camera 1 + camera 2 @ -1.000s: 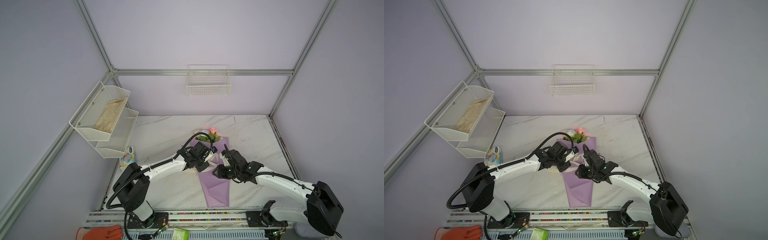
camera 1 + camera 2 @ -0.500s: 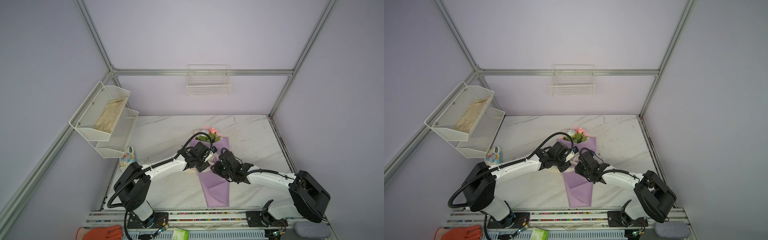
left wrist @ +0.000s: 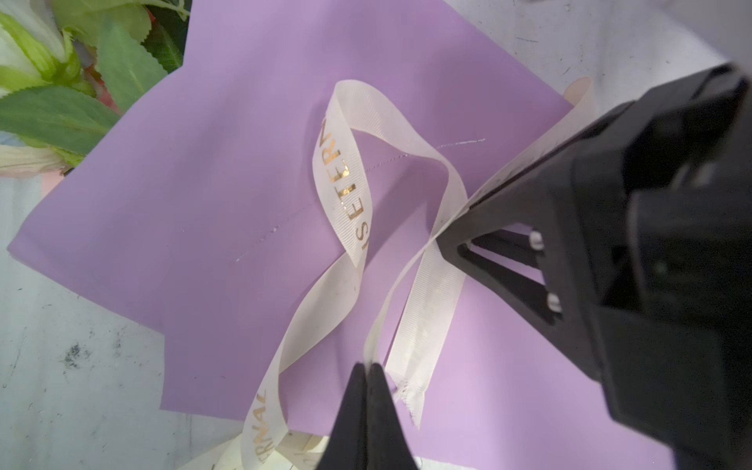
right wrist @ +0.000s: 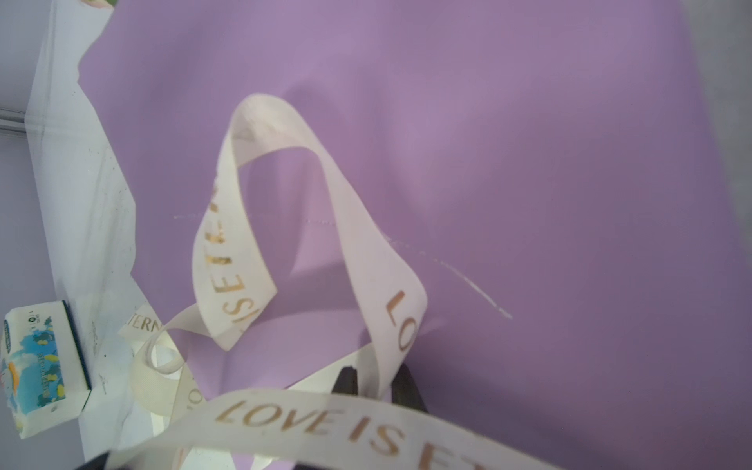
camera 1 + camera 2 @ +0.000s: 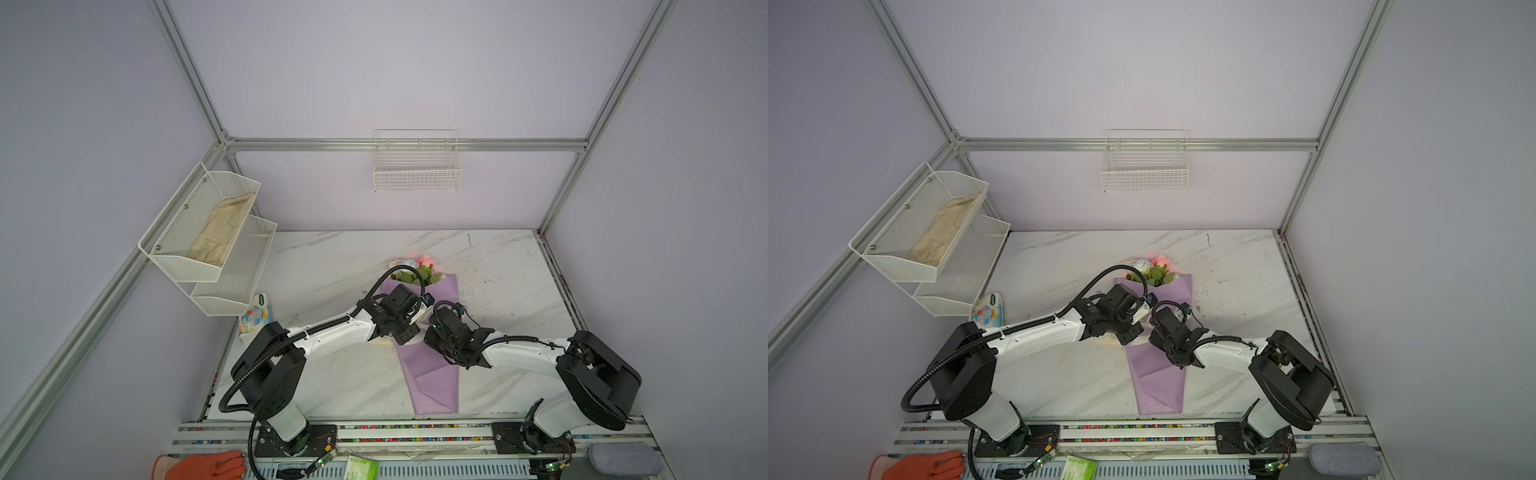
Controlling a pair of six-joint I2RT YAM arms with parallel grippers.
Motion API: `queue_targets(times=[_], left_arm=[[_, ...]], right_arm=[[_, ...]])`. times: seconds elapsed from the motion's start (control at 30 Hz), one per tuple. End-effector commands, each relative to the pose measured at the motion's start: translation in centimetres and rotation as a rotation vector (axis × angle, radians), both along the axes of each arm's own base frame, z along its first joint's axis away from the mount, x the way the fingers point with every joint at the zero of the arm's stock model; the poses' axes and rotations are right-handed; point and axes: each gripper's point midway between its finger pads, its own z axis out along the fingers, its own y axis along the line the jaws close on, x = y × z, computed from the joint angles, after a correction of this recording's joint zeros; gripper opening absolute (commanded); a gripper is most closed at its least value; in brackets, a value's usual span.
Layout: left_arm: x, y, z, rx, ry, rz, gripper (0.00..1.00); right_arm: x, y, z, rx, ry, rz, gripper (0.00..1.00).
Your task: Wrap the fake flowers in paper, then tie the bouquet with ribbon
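The bouquet of fake flowers (image 5: pixel 428 365) lies along the marble table, sheathed in lilac paper (image 5: pixel 1156 374). Its rose heads and leaves (image 5: pixel 417 268) point to the back wall. A cream ribbon (image 3: pixel 346 191) with gold letters loops loosely over the paper (image 4: pixel 529 162). My left gripper (image 3: pixel 368 368) is shut on one thin strand of that ribbon. Just beside it, my right gripper (image 4: pixel 376 380) has a ribbon strand (image 4: pixel 398 317) between its two dark fingertips, closing in on it. In both top views the two wrists meet over the middle of the wrap, and the fingertips are hidden there.
A tissue pack (image 5: pixel 254 318) lies at the table's left edge, below a two-tier wire shelf (image 5: pixel 208 237) holding a cloth. A wire basket (image 5: pixel 417 166) hangs on the back wall. An orange glove (image 5: pixel 203 467) and a grey pad (image 5: pixel 623 457) lie along the front rail.
My right arm has come down, and its jaws are closing onto the ribbon. The left arm has stayed put, still gripping its strand.
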Motion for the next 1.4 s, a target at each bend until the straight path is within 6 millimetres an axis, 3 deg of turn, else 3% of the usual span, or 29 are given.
queue_targets(times=[0.0,0.07,0.23,0.37,0.5,0.6,0.73,0.83,1.03,1.37], left_arm=[[0.7,-1.1,1.3,-0.065,-0.013,0.033,0.00],[0.7,-1.0,1.3,-0.063,-0.012,0.039,0.00],[0.7,-0.7,1.5,-0.075,-0.008,0.080,0.02],[0.6,0.5,2.3,-0.100,0.000,0.181,0.42],[0.7,4.0,3.3,-0.138,-0.026,0.393,0.59],[1.2,8.5,3.8,-0.216,-0.010,0.648,0.71],[1.9,13.4,1.3,-0.283,0.113,0.910,0.73],[2.7,15.5,0.2,-0.295,0.187,1.047,0.72],[4.0,17.1,-1.3,-0.263,0.241,1.219,0.74],[4.9,16.5,-3.5,-0.319,0.345,1.400,0.75]], right_arm=[[0.2,-0.5,0.2,-0.032,-0.012,-0.036,0.07],[0.0,-0.5,1.1,-0.037,-0.026,-0.007,0.00],[-3.2,-1.2,2.6,-0.039,0.010,0.079,0.00],[-6.7,-2.2,3.3,-0.025,0.061,0.189,0.00],[-8.7,-2.1,4.6,-0.012,0.078,0.312,0.00],[-9.1,-2.1,5.1,-0.056,0.086,0.381,0.00],[-8.5,-1.8,5.6,-0.089,0.070,0.406,0.00],[-8.2,-1.0,5.9,-0.073,0.056,0.419,0.00],[-7.7,-0.5,6.0,-0.075,0.048,0.424,0.00],[-7.4,-0.4,6.1,-0.081,0.042,0.417,0.00]])
